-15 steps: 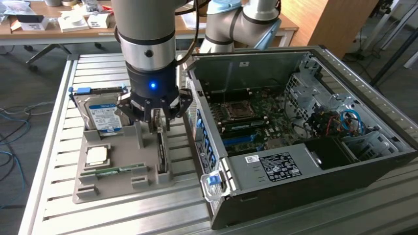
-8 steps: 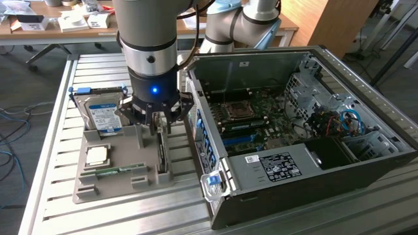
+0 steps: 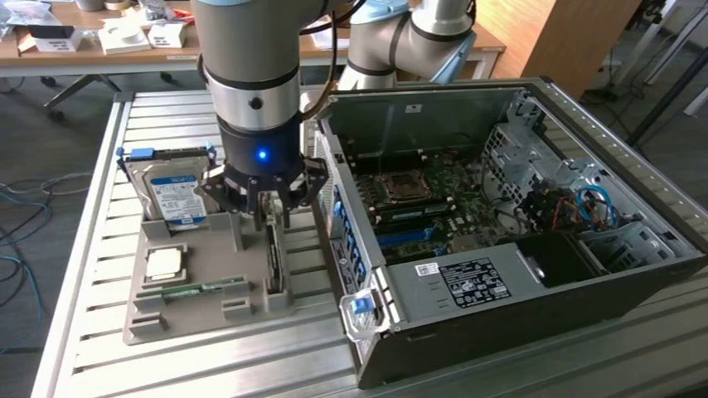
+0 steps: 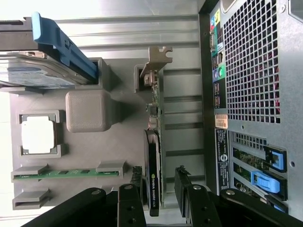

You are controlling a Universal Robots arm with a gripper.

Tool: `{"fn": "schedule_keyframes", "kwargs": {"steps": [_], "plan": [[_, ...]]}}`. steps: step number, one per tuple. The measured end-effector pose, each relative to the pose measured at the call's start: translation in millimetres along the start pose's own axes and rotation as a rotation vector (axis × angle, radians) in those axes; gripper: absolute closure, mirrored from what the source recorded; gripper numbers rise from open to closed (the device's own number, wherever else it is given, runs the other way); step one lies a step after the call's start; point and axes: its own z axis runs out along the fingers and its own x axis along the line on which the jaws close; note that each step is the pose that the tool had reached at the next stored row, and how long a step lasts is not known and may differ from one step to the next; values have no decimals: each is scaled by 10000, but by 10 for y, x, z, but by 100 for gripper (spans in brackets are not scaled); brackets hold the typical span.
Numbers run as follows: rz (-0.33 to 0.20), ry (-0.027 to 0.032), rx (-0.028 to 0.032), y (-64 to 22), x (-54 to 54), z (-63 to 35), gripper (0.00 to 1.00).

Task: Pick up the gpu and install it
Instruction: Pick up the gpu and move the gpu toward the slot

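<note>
The gpu (image 4: 153,182) stands on its long edge in a slot of the grey tray (image 3: 188,319) on the counter (image 3: 94,274). Its pale bracket (image 4: 157,59) is at the end away from the gripper (image 4: 159,173). In the exterior view the open case (image 3: 531,348) sits at 3 o'clock from the card and the hard drive (image 3: 172,195) at 10 o'clock.

The jaws are released and spread to either side of the card's black end. One finger (image 4: 182,177) stands clearly apart from it. The other is just beside it, and whether it touches I cannot tell.

As a judgement, the card is light and stiff along its length but fragile. The bare board with its small parts and the edge connector should not be squeezed. The black shroud gives two flat, parallel faces, which makes it the better place to grip, and that is where the jaws are lined up. Those faces look smooth, so a firm, square pinch low on the shroud would guard against slipping or tilting. The thin bracket would flex and gives poor purchase.
</note>
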Motion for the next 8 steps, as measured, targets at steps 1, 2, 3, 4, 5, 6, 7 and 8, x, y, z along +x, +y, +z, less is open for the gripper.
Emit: {"fn": "schedule_keyframes", "kwargs": {"steps": [1,2,3,4,5,6,7,8], "plan": [[-1,2,2,-1,-4,5,58],[0,2,1,-1,-6,12,58],[1,0,0,-1,-6,22,58],[1,2,1,-2,-6,33,58],[1,2,2,-2,-5,47,58],[1,2,2,-3,-5,62,58],[2,1,2,-4,-5,79,58],[1,1,1,-5,-5,96,58]]}}
